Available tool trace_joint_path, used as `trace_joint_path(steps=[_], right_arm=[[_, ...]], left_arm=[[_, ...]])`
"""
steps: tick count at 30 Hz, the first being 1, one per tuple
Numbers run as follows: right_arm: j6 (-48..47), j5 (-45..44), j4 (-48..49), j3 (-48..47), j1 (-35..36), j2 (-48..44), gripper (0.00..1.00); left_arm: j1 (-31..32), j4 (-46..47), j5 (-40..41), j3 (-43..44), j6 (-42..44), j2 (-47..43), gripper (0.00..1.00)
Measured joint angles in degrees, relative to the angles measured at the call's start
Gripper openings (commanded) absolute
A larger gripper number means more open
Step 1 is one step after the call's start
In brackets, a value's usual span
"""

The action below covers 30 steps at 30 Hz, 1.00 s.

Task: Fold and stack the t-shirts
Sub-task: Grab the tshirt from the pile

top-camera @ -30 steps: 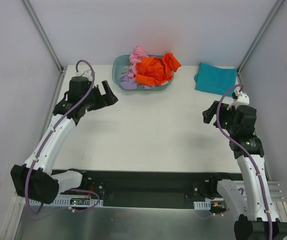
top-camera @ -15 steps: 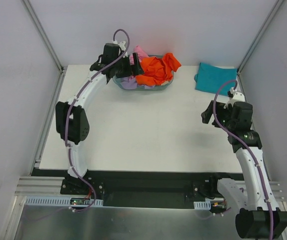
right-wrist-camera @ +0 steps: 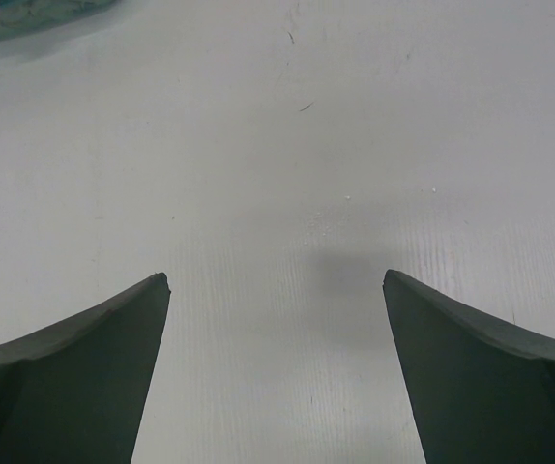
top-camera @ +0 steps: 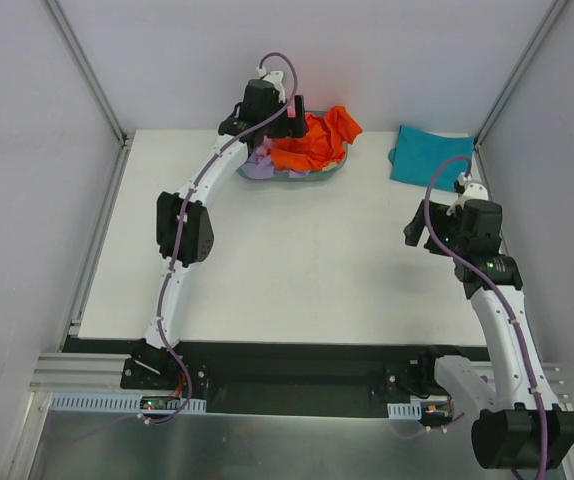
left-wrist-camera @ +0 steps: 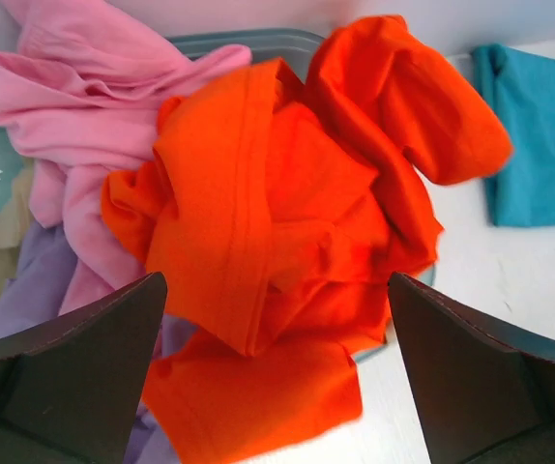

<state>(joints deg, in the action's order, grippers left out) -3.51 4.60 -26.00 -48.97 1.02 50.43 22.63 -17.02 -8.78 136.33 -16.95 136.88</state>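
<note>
At the far left of the surface (top-camera: 297, 260), the left arm stretches out to the back edge, and the left claw (left-wrist-camera: 273, 290) hangs over the tub (top-camera: 335, 168) with its jaws spread wide and nothing between them. Its wrist view looks at a slant into the heap. The pink shirt (left-wrist-camera: 74, 87) is bunched at the left of the tub, with the lavender shirt (left-wrist-camera: 16, 290) below and beside it. The orange shirt (left-wrist-camera: 258, 193) is piled on top towards the right, one part spilling over the tub's rim.

The step in hand looks like the pick-up of the orange shirt, with the claw lined up above it but not yet touching cloth. The next move calls for lowering onto a raised fold of orange, clear of the pink cloth that touches its left side. The claw would then pinch only that one shirt and lift it free of the tub to the bare middle of the surface for spreading.

Further right, the teal shirt (top-camera: 432, 155) lies flat in the far right corner, apart from the tub. It seems already folded and is likely the base of the stack.

At the right, the right claw (right-wrist-camera: 276, 280) hovers over bare surface with its jaws also spread and empty, placed to help once the orange shirt is laid out.
</note>
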Motion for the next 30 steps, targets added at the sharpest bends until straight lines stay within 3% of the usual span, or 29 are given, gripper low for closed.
trace_joint_path(steps=[4,5,8,11,12,15,17,18,19,25,30], right_arm=[[0.07,-0.13,0.0,0.0,0.0,1.92,0.97],[0.07,-0.13,0.0,0.0,0.0,2.58,0.97],[0.04,-0.11,-0.07,-0.11,0.0,4.2,0.97],[0.04,-0.11,-0.17,-0.74,0.0,5.49,0.97],[0.04,-0.11,-0.2,-0.92,0.0,5.75,0.97],[0.04,-0.11,-0.28,-0.96,0.0,5.86,0.97],[0.04,-0.13,-0.35,-0.96,0.0,5.84,0.97],[0.04,-0.13,-0.42,-0.96,0.0,5.77,0.97],[0.04,-0.13,-0.42,-0.96,0.0,5.64,0.97],[0.04,0.17,-0.42,-0.98,0.0,5.2,0.97],[0.07,0.55,-0.37,-1.18,0.0,5.01,0.97]], left_arm=[[1.03,2.27,5.9,2.69,4.33,3.65,0.95],[1.09,2.97,7.02,2.82,5.09,4.44,0.86],[1.33,4.02,9.33,2.82,6.99,6.25,0.79],[1.07,5.35,9.33,2.8,7.82,7.69,0.66],[0.94,5.73,9.29,2.8,7.89,8.07,0.56],[0.9,6.51,8.87,2.8,7.78,8.33,0.44],[0.52,7.69,8.37,2.84,7.91,8.33,0.31],[0.55,8.2,8.17,2.99,7.96,8.33,0.19],[0.55,8.48,8.07,3.04,8.07,8.33,0.0],[0.52,9.09,7.87,3.04,9.97,6.08,0.0],[0.52,9.33,5.79,3.04,10.56,-1.51,0.0]])
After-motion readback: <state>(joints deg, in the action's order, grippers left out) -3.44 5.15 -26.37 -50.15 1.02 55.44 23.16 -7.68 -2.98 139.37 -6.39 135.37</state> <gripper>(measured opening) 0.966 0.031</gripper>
